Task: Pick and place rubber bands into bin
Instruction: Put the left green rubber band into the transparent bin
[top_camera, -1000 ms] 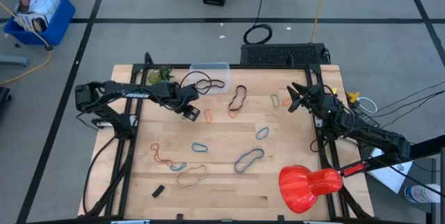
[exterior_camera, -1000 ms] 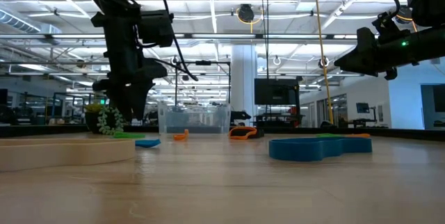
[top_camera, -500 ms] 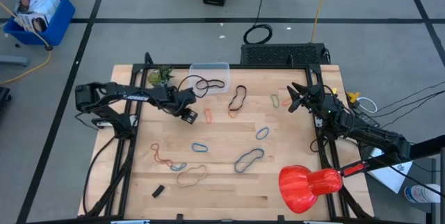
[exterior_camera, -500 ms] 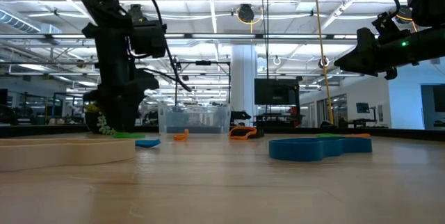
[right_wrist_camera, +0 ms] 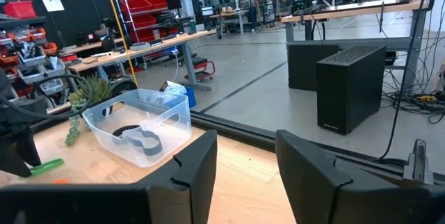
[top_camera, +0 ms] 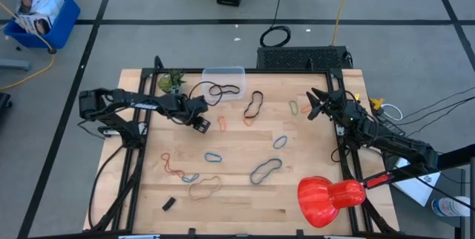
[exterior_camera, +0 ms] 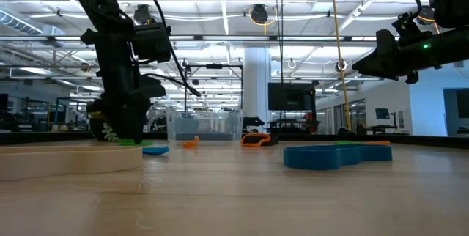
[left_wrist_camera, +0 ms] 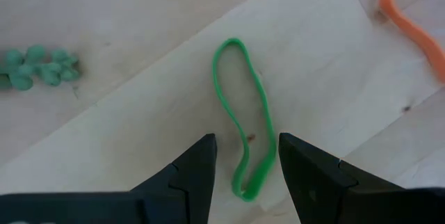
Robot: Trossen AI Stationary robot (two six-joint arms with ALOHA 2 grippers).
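Left gripper (left_wrist_camera: 245, 158) hovering open, empty, straddling green rubber band (left_wrist_camera: 243, 116).
Next: lowering, closing, carrying to bin (top_camera: 223, 79); right gripper (top_camera: 315, 105) waiting open.

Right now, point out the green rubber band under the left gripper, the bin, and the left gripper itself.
green rubber band (left_wrist_camera: 243, 116): left wrist view, on the loop's right strand.
bin (right_wrist_camera: 177, 118): right wrist view, on the clear near wall.
left gripper (left_wrist_camera: 246, 156): left wrist view, midway between its open fingertips.

Overhead, table-level, two wrist close-ups
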